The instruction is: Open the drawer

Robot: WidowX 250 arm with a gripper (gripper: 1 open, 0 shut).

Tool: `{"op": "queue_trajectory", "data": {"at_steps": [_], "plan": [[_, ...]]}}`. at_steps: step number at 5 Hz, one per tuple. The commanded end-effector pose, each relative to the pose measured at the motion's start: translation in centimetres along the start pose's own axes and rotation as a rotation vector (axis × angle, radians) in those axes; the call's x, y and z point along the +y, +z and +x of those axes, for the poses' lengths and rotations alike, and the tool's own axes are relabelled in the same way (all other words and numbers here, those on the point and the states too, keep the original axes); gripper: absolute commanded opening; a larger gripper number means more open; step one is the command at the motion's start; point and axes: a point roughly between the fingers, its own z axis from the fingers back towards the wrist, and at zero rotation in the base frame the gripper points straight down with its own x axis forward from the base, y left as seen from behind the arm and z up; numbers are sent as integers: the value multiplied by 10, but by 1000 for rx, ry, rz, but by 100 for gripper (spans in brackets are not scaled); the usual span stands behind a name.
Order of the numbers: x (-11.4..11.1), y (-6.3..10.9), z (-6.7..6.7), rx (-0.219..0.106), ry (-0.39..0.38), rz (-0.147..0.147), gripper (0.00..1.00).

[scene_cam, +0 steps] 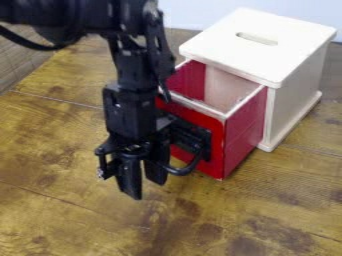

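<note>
Red on its front face, the drawer [214, 125] sits right of centre in the frame, pulled partway out of the cream box [267, 60] that occupies the upper right. We see its red side and open top between the red front and the box's opening. A slot [254, 38] is cut into the box's top panel. The black loop handle [191, 155] projects from the drawer front toward the lower left.

Over the handle's left end we see the black arm [134, 70] coming down from the upper left, with the gripper [136, 178] pointing steeply downward at the wooden table [267, 215]. Its fingers [130, 180] appear spread apart and hang just left of the handle loop; we cannot tell for certain whether they touch it, but they do not look clamped on it.
</note>
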Motion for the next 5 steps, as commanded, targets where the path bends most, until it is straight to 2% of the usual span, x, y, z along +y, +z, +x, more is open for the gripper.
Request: {"op": "queue_trajectory", "data": {"at_steps": [1, 2, 5], "plan": [[19, 10, -30, 24, -42, 14, 0], [16, 1, -31, 30, -8, 13, 100], [-4, -19, -26, -14, -136, 47, 100]]}}
